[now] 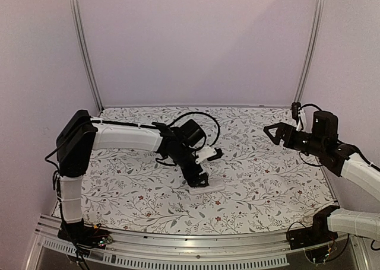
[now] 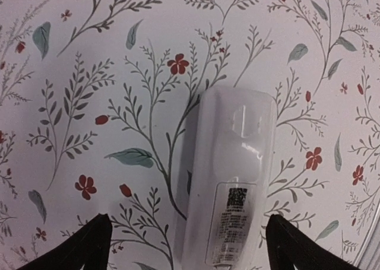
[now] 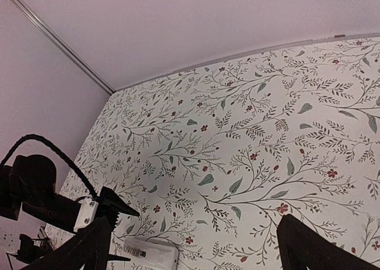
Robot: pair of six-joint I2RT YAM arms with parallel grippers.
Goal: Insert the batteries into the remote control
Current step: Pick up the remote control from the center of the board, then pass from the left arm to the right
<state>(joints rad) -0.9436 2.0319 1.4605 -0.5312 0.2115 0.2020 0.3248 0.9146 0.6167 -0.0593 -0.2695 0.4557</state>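
A: At the near edge, both bases sit bolted to the aluminium rail (image 1: 196,244). The left arm (image 1: 127,138) stands at the near left, elbow high, forearm running right toward mid-table. Right side?

B: The right arm (image 1: 356,169) has its base at the near right, with the forearm angled up along the right edge of the floral cloth (image 1: 119,187).

A: Mid-table entry. The remote control (image 2: 231,175) lies flat on the cloth, back face up. A printed label with a code square sits on the end closer to the left wrist camera.

B: Left gripper (image 2: 187,225)?

A: It points down over the remote with the jaws spread wide. One finger (image 2: 89,246) is on either side of the body, and the gap is broader than the remote. Cloth shows between each finger and the remote, so it grips nothing. In the top view the gripper covers part of the remote.

B: Farther back and to the right, the right gripper (image 3: 193,237) is raised well off the cloth and aimed left toward mid-table. Its jaws are wide apart with nothing between them. Its camera catches the left gripper and the remote low at the frame's left.

A: At the far side there is a pale wall (image 1: 196,44) behind the cloth, with a metal upright (image 1: 83,44) at each back corner.
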